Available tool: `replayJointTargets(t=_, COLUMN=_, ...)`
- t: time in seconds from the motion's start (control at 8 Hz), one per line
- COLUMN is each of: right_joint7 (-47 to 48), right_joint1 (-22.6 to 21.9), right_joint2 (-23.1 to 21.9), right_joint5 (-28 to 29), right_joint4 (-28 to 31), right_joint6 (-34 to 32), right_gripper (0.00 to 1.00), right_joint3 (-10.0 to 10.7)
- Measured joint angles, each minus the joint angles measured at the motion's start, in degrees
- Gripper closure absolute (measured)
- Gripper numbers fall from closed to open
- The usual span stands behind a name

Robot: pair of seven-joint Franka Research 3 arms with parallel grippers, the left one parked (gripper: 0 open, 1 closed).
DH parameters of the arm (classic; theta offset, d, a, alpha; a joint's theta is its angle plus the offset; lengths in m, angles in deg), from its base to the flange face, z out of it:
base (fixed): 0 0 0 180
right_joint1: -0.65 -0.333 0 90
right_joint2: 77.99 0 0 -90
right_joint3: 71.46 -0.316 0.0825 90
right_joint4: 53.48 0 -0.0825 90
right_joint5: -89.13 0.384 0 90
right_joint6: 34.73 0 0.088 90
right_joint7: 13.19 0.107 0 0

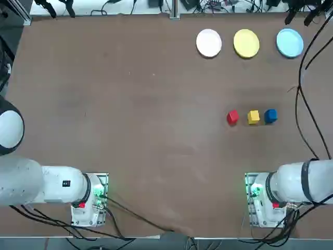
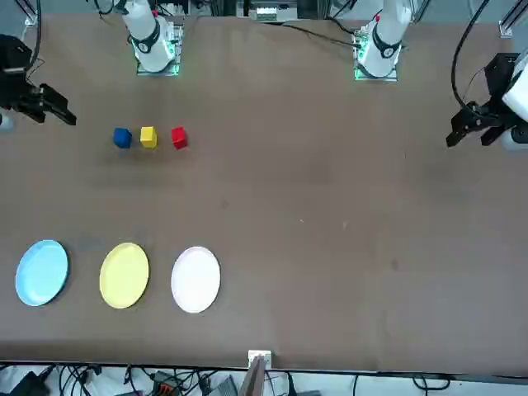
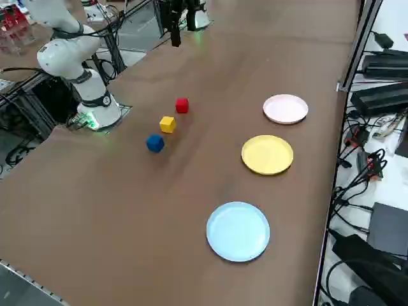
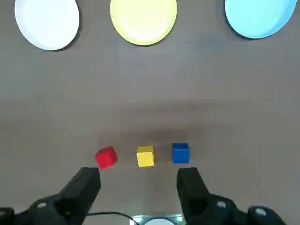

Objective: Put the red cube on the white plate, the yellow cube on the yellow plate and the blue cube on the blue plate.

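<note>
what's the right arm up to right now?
Nothing's being handled. The right gripper is open above the table, holding nothing. The red cube, yellow cube and blue cube sit in a row on the table, none yet on the white, yellow or blue plate.

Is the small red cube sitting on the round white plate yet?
No, the red cube rests on the brown table, apart from the white plate.

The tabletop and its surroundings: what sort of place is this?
Probably a robotics lab: two white robot arms are mounted at a wide brown table, the right one's black two-finger gripper open, and loose black cables lie among equipment beyond the edge.
</note>
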Motion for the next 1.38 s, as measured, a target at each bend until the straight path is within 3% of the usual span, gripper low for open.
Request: replayJointTargets(t=1.38, right_joint7=-0.3, right_joint1=-0.1, right_joint2=2.0, right_joint5=0.0, right_joint4=0.1, right_joint6=-2.6, right_gripper=0.0, right_joint3=-0.4)
